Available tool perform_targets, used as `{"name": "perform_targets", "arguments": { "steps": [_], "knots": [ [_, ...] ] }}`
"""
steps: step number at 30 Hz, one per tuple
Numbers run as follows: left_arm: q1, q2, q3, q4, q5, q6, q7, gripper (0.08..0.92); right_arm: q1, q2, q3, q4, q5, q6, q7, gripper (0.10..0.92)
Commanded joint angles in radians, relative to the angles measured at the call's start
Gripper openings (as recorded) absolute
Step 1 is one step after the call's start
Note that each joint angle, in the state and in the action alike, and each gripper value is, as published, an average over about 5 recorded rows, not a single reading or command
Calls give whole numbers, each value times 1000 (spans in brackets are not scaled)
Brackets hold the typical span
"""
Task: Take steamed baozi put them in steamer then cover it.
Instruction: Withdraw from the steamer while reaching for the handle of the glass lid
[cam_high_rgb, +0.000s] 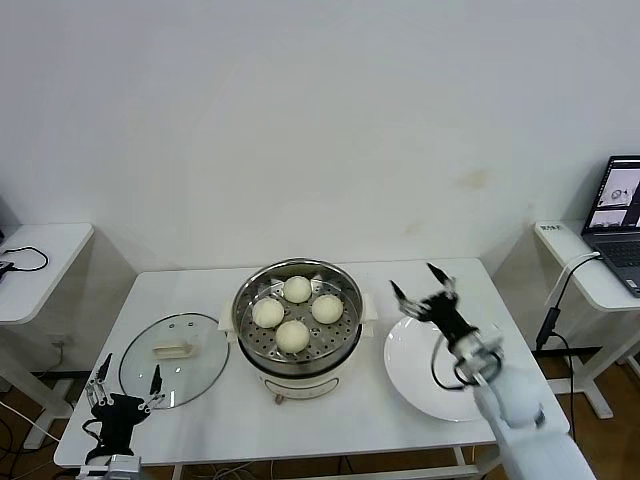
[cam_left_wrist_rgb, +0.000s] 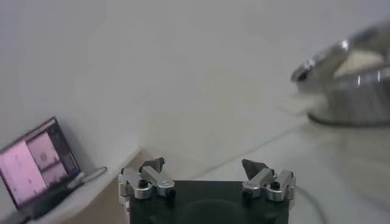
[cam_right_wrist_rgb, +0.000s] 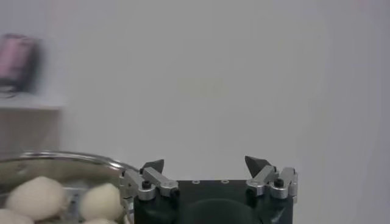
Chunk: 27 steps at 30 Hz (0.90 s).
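We see a right arm clad in smooth white shells, a rounded joint near the wrist, with a black cable looping beside it. Each claw, left claw (cam_high_rgb: 125, 381) and right claw (cam_high_rgb: 424, 283), has a black body, silver metal finger links fastened with dark screws, and pointed black tips.

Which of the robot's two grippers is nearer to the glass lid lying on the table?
Left. The left gripper hovers open at the near edge of the glass lid; the right gripper is open over the white plate, beyond the steamer.
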Motion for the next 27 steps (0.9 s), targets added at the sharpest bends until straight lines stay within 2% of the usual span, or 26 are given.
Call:
{"name": "perform_targets", "arguments": {
  "steps": [1,6,13,27],
  "knots": [
    [-9,148,-50,172,549,-30,-33,823,-382,103,343,97,22,71,-11,823],
    [-67,203,-13,294,660,-75,-59,823,-404,124,376,116,25,68,-2,823],
    [-180,248,59,376,691,-100,-47,823,-424,166,394,117,12,75,5,823],
    [-401,260,181,524,676,-113,-32,823,-456,219,426,128,-11,76,3,823]
  ]
}}
